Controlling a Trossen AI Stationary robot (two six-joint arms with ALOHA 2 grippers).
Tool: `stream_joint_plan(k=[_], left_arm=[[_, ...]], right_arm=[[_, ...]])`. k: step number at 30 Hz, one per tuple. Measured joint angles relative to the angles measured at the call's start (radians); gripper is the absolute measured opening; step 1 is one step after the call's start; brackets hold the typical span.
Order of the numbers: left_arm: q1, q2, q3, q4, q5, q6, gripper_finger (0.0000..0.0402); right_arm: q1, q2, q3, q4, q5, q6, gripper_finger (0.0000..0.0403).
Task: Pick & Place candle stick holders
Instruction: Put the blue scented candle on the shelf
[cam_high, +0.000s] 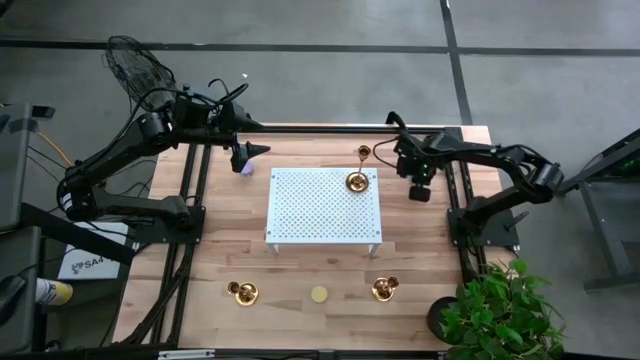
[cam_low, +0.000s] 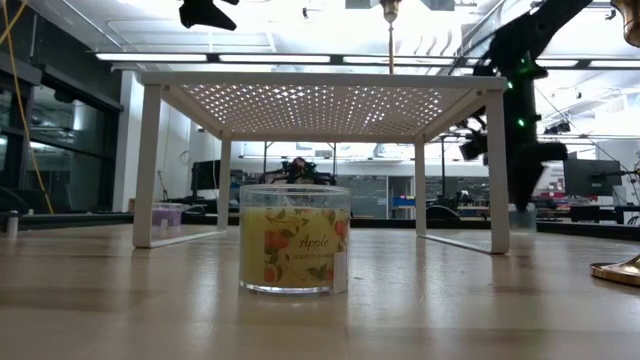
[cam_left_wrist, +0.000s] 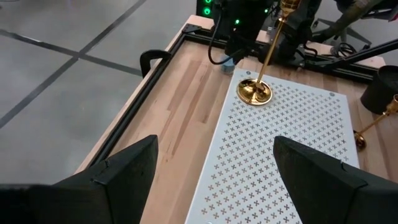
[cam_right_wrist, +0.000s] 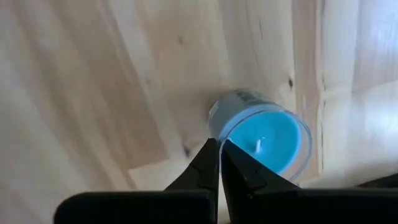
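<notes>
One gold candle stick holder (cam_high: 357, 180) stands upright by its round base on the far right corner of the white perforated rack (cam_high: 310, 215); the left wrist view shows it too (cam_left_wrist: 255, 92). Two more holders (cam_high: 243, 291) (cam_high: 385, 288) sit on the table near its front edge. My right gripper (cam_right_wrist: 219, 149) is shut, points down, and has the rim of the blue candle's glass between its fingers. It is just right of the rack (cam_high: 418, 188), over a blue candle in a glass (cam_right_wrist: 264, 134). My left gripper (cam_left_wrist: 214, 180) waits open above the rack's far left (cam_high: 250, 152). My right gripper's shut fingertips (cam_right_wrist: 211, 155) show over the rim of the blue candle's glass (cam_right_wrist: 217, 118), coming from above.
A yellow candle in a glass (cam_high: 319, 294) (cam_low: 295, 238) stands between the two front holders. A purple candle (cam_high: 245, 170) sits beside the rack's far left corner. A potted plant (cam_high: 500, 315) fills the near right corner. Black frame rails run along both table sides.
</notes>
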Motion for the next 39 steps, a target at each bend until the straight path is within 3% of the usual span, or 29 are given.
stream_joint_plan(k=[5, 13, 20, 30, 35, 39], left_arm=[[0.0, 0.0, 0.0, 0.0, 0.001, 0.0, 0.0314], [0.0, 0.0, 0.0, 0.0, 0.002, -0.007, 0.0314], [0.0, 0.001, 0.0, 0.0, 0.001, -0.007, 0.0314], [0.0, 0.009, 0.0, 0.007, 0.002, -0.007, 0.0314], [0.0, 0.029, 0.0, 0.032, 0.048, -0.008, 0.0315], [0.0, 0.054, 0.0, 0.03, 0.169, -0.01, 0.0315]], right_arm=[[0.038, -0.002, 0.09, -0.119, -0.057, 0.064, 0.0001], [0.135, -0.017, 0.24, -0.325, -0.065, 0.09, 0.0], [0.24, -0.146, 0.303, -0.471, -0.071, 0.219, 0.0], [0.488, -0.338, 0.318, -0.556, -0.087, 0.52, 0.0], [0.602, -0.351, 0.318, -0.563, -0.154, 0.555, 0.0], [0.694, -0.349, 0.318, -0.539, -0.238, 0.466, 0.0]])
